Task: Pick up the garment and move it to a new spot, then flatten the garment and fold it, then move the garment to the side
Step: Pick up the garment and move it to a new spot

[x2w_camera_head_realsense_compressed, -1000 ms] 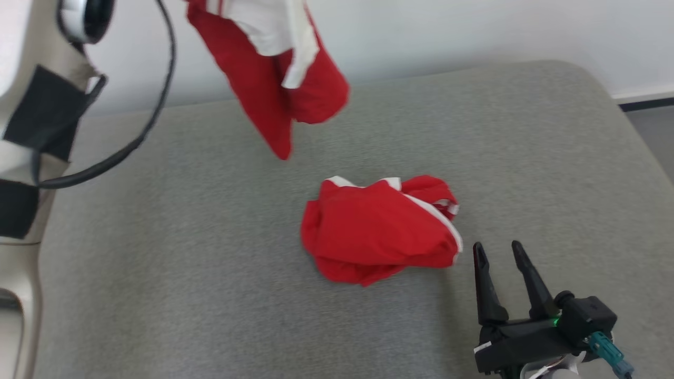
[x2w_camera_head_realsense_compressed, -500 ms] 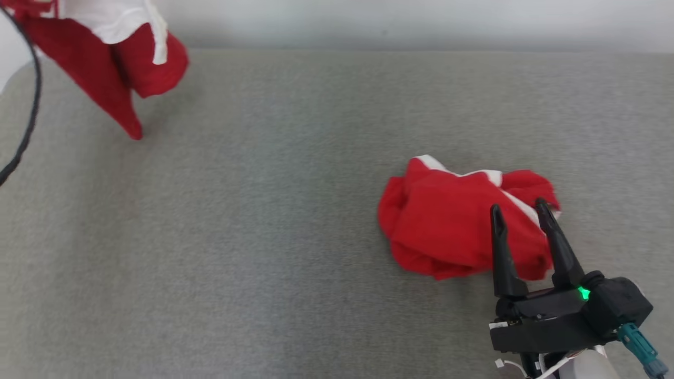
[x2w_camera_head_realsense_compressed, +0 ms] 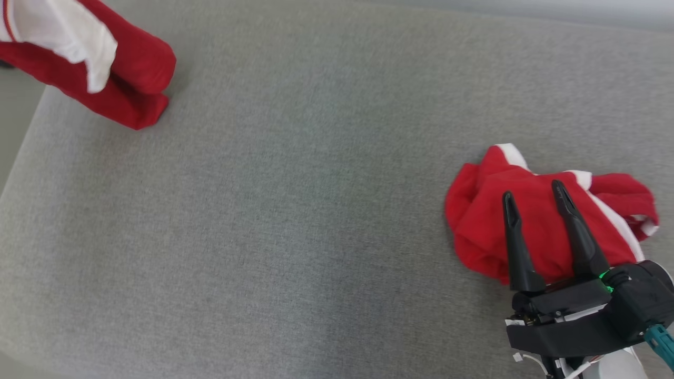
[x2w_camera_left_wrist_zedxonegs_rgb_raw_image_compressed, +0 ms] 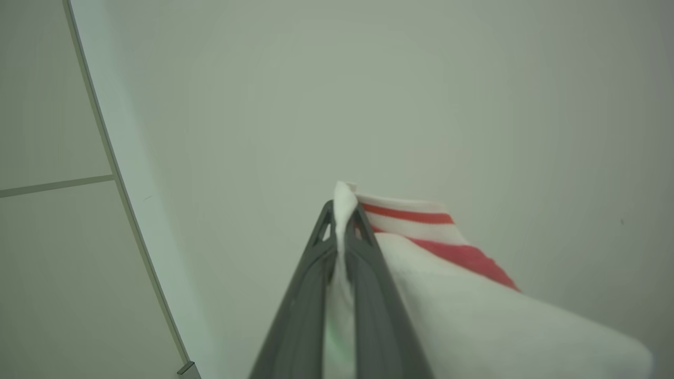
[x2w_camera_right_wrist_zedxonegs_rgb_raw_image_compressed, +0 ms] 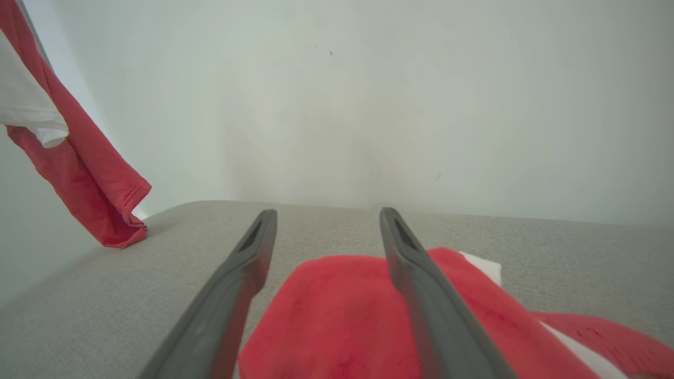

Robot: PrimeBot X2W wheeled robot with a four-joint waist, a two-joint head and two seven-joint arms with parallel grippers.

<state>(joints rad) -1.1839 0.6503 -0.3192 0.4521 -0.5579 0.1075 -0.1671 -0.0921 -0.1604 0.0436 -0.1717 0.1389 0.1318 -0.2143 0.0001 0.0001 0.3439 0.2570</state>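
So only the pickup looks done: left gripper (x2w_camera_left_wrist_zedxonegs_rgb_raw_image_compressed: 345, 208) pinches the garment (x2w_camera_head_realsense_compressed: 134, 58) dangling far left, right gripper (x2w_camera_head_realsense_compressed: 531, 189) gapes wide over another red heap (x2w_camera_head_realsense_compressed: 482, 216), flattening and folding not started.

A lifted garment (x2w_camera_head_realsense_compressed: 131, 68) hangs over the far left corner of the surface (x2w_camera_head_realsense_compressed: 295, 210), its top edge pinched in the left gripper (x2w_camera_left_wrist_zedxonegs_rgb_raw_image_compressed: 343, 208). Well apart, at the near right, a second garment (x2w_camera_head_realsense_compressed: 474, 221) lies on the surface, the right gripper (x2w_camera_head_realsense_compressed: 531, 189) spread over its near side.
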